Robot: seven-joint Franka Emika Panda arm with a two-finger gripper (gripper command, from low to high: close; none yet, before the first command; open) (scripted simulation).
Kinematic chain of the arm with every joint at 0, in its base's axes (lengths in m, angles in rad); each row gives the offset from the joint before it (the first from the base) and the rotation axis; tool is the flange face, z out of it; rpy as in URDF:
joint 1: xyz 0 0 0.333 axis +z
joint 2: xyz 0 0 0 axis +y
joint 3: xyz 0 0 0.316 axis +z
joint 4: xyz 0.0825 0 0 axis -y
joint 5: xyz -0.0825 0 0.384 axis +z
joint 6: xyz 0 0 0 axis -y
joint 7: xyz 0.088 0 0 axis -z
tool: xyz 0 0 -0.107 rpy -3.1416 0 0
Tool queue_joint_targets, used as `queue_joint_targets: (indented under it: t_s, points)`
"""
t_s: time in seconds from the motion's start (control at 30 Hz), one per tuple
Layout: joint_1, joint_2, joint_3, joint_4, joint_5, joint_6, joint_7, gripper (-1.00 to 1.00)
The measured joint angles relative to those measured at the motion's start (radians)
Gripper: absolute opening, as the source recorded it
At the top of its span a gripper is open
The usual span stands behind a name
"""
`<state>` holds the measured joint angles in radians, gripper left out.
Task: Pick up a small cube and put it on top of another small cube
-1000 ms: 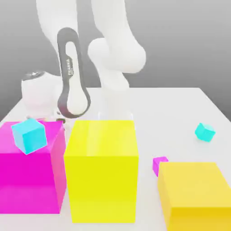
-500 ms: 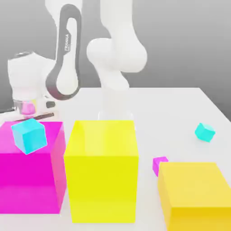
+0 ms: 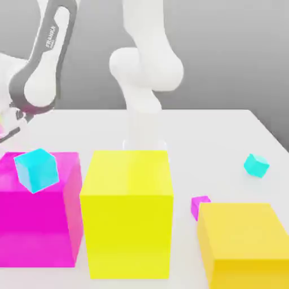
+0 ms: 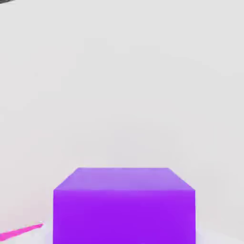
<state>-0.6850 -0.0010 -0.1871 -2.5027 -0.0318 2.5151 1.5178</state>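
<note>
A small purple cube sits close up in the hand view, over bare white table. My gripper is at the exterior view's far left edge, above and behind the big magenta block, shut on that purple cube. A small cyan cube shows against the upper front of the big magenta block. Another small cyan cube lies on the table at the exterior view's right. A small magenta cube sits between the two yellow blocks.
A big yellow block stands in the middle front, with an amber block at the front right. The arm's white base column rises behind the yellow block. The white table stretches behind and to the right.
The arm has swung towards the exterior view's left and risen, carrying the small purple cube; the hand has gone from beside the yellow block to the picture's left edge.
</note>
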Motion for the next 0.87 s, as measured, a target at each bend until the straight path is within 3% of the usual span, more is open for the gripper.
queue_joint_targets:
  t_s: [0.2, 0.43, 0.6, 0.73, 0.77, 0.87]
  points:
    - [0.086, -0.083, 0.045, 0.177, -0.121, -0.249, -0.215, -1.00]
    - [0.197, -0.248, 0.190, 0.226, -0.028, -0.453, 0.057, -1.00]
    - [0.199, -0.285, 0.228, 0.203, 0.044, -0.491, 0.265, -1.00]
    - [0.185, -0.231, 0.222, 0.115, 0.045, -0.357, 0.291, -1.00]
    - [0.184, -0.222, 0.223, 0.102, 0.045, -0.335, 0.292, 1.00]
    - [0.184, -0.222, 0.223, 0.102, 0.045, -0.335, 0.292, 1.00]
